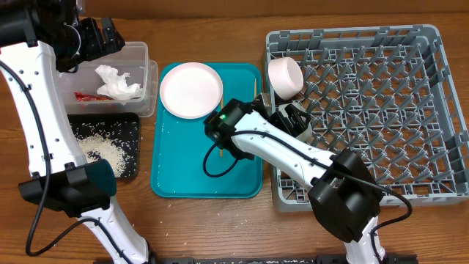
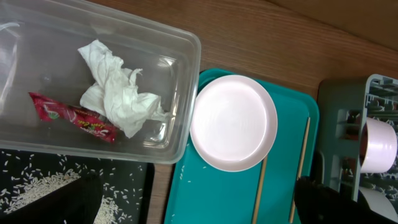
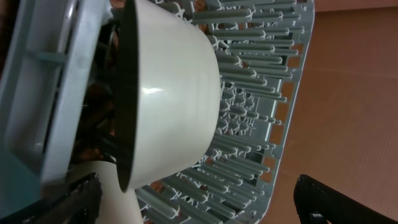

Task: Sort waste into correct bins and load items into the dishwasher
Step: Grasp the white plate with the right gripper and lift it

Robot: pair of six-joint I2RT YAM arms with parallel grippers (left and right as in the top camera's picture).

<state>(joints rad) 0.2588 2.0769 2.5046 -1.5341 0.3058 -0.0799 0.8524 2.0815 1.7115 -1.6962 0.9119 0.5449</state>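
Overhead view: my right hand [image 1: 292, 119] is released at the dish rack [image 1: 352, 34], with a white bowl [image 1: 285, 75] inside.
Right of the teal tray [image 1: 190, 165], the rack holds the bowl tipped on its side in the far corner nearest the tray. My right hand is spread wide just beside it. On the teal tray lie the white plate [image 1: 191, 89] and two chopsticks [image 2: 302, 158]. Left of the tray, the clear tub [image 1: 150, 70] holds the red wrapper [image 2: 74, 116] and tissue [image 2: 121, 93], and the black tray [image 1: 132, 125] holds the rice [image 1: 102, 150]. My left hand [image 1: 99, 37] hovers released over the tub.

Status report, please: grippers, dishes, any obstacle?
Left gripper open over clear tub; right gripper open beside bowl in rack. Plate, chopsticks on teal tray, right arm across chopsticks.
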